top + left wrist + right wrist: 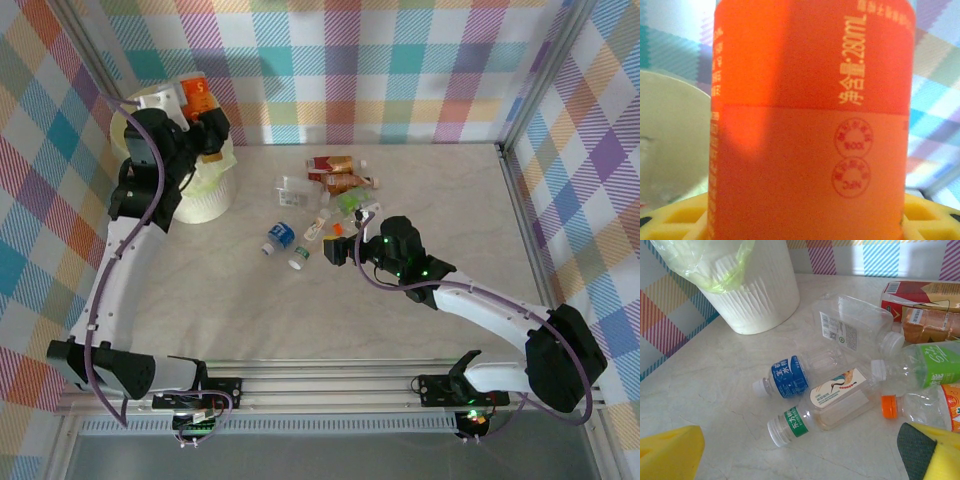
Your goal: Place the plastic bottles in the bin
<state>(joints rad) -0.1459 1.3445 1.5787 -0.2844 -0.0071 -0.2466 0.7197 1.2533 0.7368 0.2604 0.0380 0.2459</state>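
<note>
My left gripper (198,108) is raised over the bin (206,198) at the back left, shut on an orange-labelled plastic bottle (197,93). That bottle's label (810,125) is pressed close to the left wrist camera, between the yellow pads (675,220), with the bin's rim (670,135) to its left. My right gripper (350,234) hangs open just above the loose bottles mid-table, holding nothing. Ahead of its yellow fingers (670,452) lie a blue-labelled bottle (787,377), a green-collared clear one (827,402), an orange-capped one (920,410), a green-labelled one (935,367) and a crushed clear one (852,330).
Red and brown bottles (920,302) lie at the far side of the pile. A pale green bag (715,265) lines the ribbed bin (765,300). Checked walls close off the table on three sides, and a metal rail (330,385) runs along the near edge.
</note>
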